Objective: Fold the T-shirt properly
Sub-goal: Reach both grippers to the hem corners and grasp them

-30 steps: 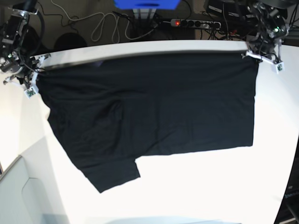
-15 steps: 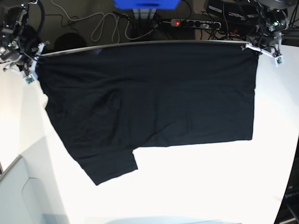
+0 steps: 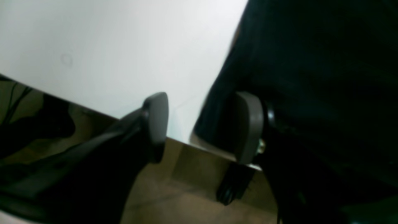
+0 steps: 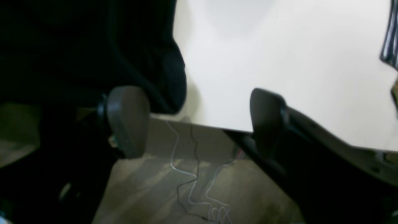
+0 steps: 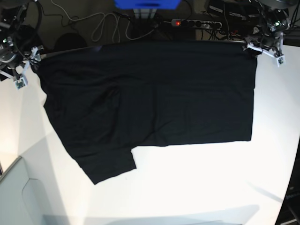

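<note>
The black T-shirt (image 5: pixel 150 93) lies spread flat, plain side up, on the white table (image 5: pixel 211 178). Its top edge runs along the table's far edge and one sleeve points to the front left. My left gripper (image 5: pixel 263 49) is at the shirt's far right corner. In the left wrist view it (image 3: pixel 202 124) is open, with the shirt's corner (image 3: pixel 311 62) lying by one finger. My right gripper (image 5: pixel 23 70) is at the far left corner. In the right wrist view it (image 4: pixel 197 118) is open, with the shirt (image 4: pixel 77 40) beside its left finger.
The table's far edge is right under both grippers, with floor beyond it. A power strip (image 5: pixel 196 23), loose cables (image 5: pixel 103 26) and a blue object (image 5: pixel 146 3) lie behind the table. A pale box (image 5: pixel 18 197) sits at the front left.
The shirt has slid toward the table's far edge, so its top edge now covers that rim. Both grippers have moved back with it, and the right one has drifted outward.
</note>
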Available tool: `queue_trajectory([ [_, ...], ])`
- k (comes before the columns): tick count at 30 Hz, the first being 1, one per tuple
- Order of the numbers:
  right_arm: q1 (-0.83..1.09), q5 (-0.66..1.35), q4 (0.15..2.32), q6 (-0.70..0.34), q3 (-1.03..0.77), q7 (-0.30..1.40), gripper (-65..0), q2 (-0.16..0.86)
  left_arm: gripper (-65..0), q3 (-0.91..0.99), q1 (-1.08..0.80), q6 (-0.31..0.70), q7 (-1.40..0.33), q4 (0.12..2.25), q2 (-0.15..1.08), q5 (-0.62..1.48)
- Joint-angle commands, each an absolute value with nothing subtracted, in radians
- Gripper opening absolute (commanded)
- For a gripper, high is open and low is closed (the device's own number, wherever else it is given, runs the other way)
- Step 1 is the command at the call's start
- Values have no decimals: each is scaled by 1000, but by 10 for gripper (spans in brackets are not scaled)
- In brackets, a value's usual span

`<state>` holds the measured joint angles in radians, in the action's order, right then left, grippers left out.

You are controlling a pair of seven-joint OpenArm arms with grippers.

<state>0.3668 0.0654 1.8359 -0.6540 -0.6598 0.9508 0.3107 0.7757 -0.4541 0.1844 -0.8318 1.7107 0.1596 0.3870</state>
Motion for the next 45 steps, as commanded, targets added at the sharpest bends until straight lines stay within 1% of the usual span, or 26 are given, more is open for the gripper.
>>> queue_trajectory([
  [1,363,70,1870,-664,-671,941,-155,331,-333,800,-456,182,-812,1756,174,392],
  [5,355,70,1916,-664,-673,943,-155,332,-330,868,-444,183,-820,1848,145,392],
  [9,334,68,1917,-664,-674,949,-155,332,-329,900,-398,183,-820,1914,147,392],
  [19,326,71,1913,-664,-633,946,-155,328,-328,900,-288,183,-822,1919,151,383],
  [22,254,71,1908,-664,-628,944,-155,294,-328,895,-242,183,-822,1917,151,383],
  [25,140,70,1865,-664,-599,949,-155,269,-328,891,-177,183,-820,1914,153,383],
  [27,53,68,1811,-662,-556,951,-155,268,-328,875,-127,183,-820,1886,154,381],
  [30,-97,67,1669,-659,-483,943,-155,268,-328,809,-50,183,-817,1805,200,381],
  [33,-254,10,1488,-659,-441,932,-155,262,-328,731,31,180,-809,1666,246,381],
  [36,-392,-93,1283,-659,-409,826,-155,232,-328,680,133,180,-808,1501,295,381],
  [39,-484,-197,1109,-659,-387,700,-154,216,-328,651,219,182,-796,1369,332,381],
  [43,-573,-265,934,-656,-389,591,-154,200,-328,549,268,182,-673,1239,387,381],
  [45,-598,-265,877,-625,-389,553,-154,202,-328,489,269,179,-605,1187,415,381],
])
